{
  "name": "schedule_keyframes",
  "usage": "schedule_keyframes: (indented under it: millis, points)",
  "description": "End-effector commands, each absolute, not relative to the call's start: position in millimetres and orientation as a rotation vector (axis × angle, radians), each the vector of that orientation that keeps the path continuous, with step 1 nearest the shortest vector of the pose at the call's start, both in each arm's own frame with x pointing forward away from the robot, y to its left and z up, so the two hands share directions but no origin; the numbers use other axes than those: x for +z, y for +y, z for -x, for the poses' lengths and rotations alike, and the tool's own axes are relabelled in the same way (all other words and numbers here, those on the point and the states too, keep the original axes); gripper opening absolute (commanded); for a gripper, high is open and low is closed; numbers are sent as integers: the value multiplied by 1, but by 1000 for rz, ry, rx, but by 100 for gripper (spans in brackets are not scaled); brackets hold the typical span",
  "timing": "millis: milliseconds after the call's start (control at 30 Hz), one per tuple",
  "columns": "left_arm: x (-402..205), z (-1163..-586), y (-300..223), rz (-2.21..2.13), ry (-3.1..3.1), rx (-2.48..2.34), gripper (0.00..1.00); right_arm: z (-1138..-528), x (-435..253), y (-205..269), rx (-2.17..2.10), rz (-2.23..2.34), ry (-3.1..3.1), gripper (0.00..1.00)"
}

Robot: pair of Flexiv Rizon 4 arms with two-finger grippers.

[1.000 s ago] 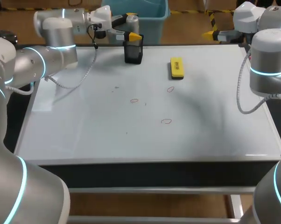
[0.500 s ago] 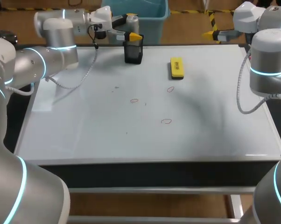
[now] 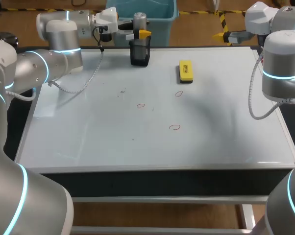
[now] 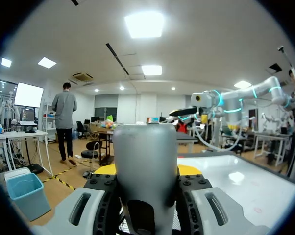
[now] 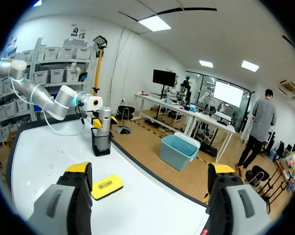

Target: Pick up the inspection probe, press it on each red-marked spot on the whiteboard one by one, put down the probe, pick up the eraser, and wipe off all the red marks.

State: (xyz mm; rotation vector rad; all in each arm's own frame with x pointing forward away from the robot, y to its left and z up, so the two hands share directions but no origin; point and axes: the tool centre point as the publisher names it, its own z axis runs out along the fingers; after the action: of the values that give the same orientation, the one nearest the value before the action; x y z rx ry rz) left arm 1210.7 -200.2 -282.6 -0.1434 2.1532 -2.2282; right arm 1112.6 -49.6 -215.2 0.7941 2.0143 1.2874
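Observation:
The inspection probe (image 3: pixel 139 20), a grey cylinder, stands upright in a black holder (image 3: pixel 139 54) at the back edge of the whiteboard (image 3: pixel 88 137). My left gripper (image 3: pixel 140 31) reaches in from the left and is shut on the probe's upper part. In the left wrist view the probe (image 4: pixel 145 147) fills the space between the fingers of the left gripper (image 4: pixel 146 171), which touch it on both sides. Three small red marks (image 3: pixel 140 105) (image 3: pixel 179 93) (image 3: pixel 174 127) lie mid-board. The yellow eraser (image 3: pixel 185 71) (image 5: pixel 107 186) lies right of the holder. My right gripper (image 3: pixel 219 36) (image 5: pixel 150 169) hangs open and empty behind the board's back right corner.
A few faint dark specks (image 3: pixel 122 91) sit left of the red marks. The left arm's white cable (image 3: pixel 84 85) droops over the board's back left part. The holder (image 5: pixel 101 142) stands ahead of the right gripper, beyond the eraser.
The left gripper's fingers have closed in from wide open onto the probe in its holder. The right arm, eraser and marks have not moved.

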Motion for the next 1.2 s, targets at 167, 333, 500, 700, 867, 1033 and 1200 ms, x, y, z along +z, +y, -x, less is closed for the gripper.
schedule_keyframes:
  millis: [167, 333, 500, 700, 867, 1033, 1200]
  points:
    - [-279, -1209, -200, -160, 2252, -2359, 0, -1113, -216, -50, 1288, -794, 2014, 100]
    - [-271, -1202, -200, -177, 2242, -2350, 0, -1113, -216, -50, 1288, -794, 2014, 100]
    - [-260, -1198, -200, -196, 2225, -2340, 0, -1113, -216, -50, 1288, -794, 2014, 100]
    - [-244, -1194, -198, -204, 2192, -2323, 0, -1113, -216, -50, 1288, -794, 2014, 100]
    - [-225, -1192, -199, -237, 2164, -2299, 0, -1113, -216, -50, 1288, -794, 2014, 100]
    - [-207, -1191, -199, -244, 2153, -2280, 0, -1113, -216, -50, 1288, -794, 2014, 100]
    - [-193, -1189, -200, -235, 2148, -2262, 0, -1113, -216, -50, 1288, -794, 2014, 100]
